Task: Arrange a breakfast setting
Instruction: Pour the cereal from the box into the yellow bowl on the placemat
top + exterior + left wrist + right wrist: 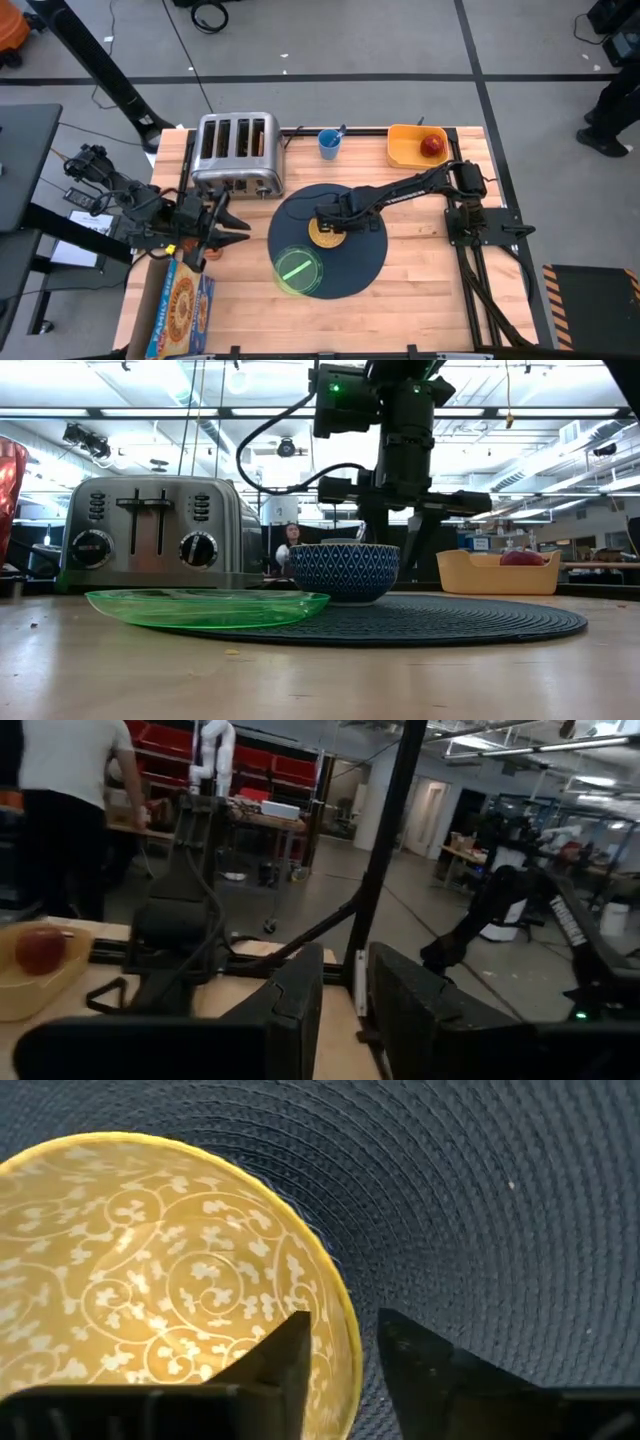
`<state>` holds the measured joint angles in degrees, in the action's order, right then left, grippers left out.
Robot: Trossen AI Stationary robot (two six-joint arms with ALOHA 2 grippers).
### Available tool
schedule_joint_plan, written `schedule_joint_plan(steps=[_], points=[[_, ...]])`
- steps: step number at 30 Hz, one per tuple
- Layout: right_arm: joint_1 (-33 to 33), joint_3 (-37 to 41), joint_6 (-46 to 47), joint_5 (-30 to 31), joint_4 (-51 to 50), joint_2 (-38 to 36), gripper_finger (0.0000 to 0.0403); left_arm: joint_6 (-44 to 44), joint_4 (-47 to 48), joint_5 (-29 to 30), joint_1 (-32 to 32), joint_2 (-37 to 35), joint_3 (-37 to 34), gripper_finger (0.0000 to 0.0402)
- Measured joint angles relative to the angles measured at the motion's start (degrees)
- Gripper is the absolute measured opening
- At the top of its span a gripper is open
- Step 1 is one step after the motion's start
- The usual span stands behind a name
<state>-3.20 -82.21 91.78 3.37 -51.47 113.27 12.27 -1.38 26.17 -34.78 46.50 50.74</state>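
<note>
The cereal bowl (pixel 327 233), yellow inside and blue-patterned outside (pixel 343 571), stands on the round dark mat (pixel 355 265). My right gripper (pixel 345 1342) reaches down onto its right rim from above (pixel 368 532). The green plate (pixel 297 270) lies on the mat's near left part, overhanging its edge (pixel 205 606). The red apple (pixel 432 146) lies in the yellow bin (pixel 405 152). My left gripper (pixel 228 226) waits at the table's left, empty, with a narrow gap between its fingers (pixel 300 1010). The tumbler is partly in view. My right gripper has the bowl's rim (pixel 352 1372) between its two fingers, one finger (pixel 290 1355) inside the bowl and one (pixel 410 1360) outside. The fingers come from above, pointing down. The bowl stands upright with its base on the mat.
A steel toaster (pixel 237 153) stands at the back left, with brown toast in a slot (pixel 258 140). A small blue cup (pixel 329 143) stands behind the mat. A cereal box (pixel 180 310) lies at the near left corner. A person shows beyond the table (pixel 291 540).
</note>
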Motion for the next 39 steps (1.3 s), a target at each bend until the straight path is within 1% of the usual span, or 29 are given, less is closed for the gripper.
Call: schedule_joint_plan(steps=[5,10,13,17,24,27,30,33,35,39], points=[[-0.21,-0.89,-2.73,0.92,-2.03,-2.61,0.0174,2.24,-2.50,-0.85,-2.17,0.08,0.59,0.0117],[-1.21,-1.24,-5.06,3.10,-6.14,-7.41,0.0204,3.26,-0.86,-0.75,-3.88,2.40,6.02,0.0157],[-2.18,-1.28,-6.36,5.20,-7.62,-11.20,0.0215,5.02,4.52,-0.83,-4.48,4.88,11.44,0.0179],[-4.06,-1.28,-8.77,9.79,-7.38,-16.50,0.0222,12.46,15.90,-0.50,-4.39,9.30,20.59,0.0184],[-7.36,-1.28,-15.02,15.58,-7.38,-24.23,0.0222,35.13,40.96,-0.57,-7.06,19.66,38.99,0.0171],[-8.51,-1.28,-18.99,17.28,-7.67,-26.30,0.0222,45.02,49.24,-1.27,-9.36,24.10,45.43,0.0167],[-9.43,-1.28,-22.41,18.88,-7.89,-27.85,0.0222,55.34,51.66,-6.12,-12.76,27.94,49.40,0.0167],[-10.00,-1.28,-26.87,19.72,-7.78,-28.43,0.0223,66.25,51.85,-10.41,-16.73,31.45,51.10,0.0166],[-10.22,-1.28,-29.56,19.94,-7.78,-28.40,0.0223,74.07,51.92,-11.22,-18.65,33.09,51.39,0.0166],[-10.25,-1.28,-35.90,20.06,-6.79,-27.58,0.0222,89.24,53.87,-10.74,-22.29,35.21,51.45,0.0166]])
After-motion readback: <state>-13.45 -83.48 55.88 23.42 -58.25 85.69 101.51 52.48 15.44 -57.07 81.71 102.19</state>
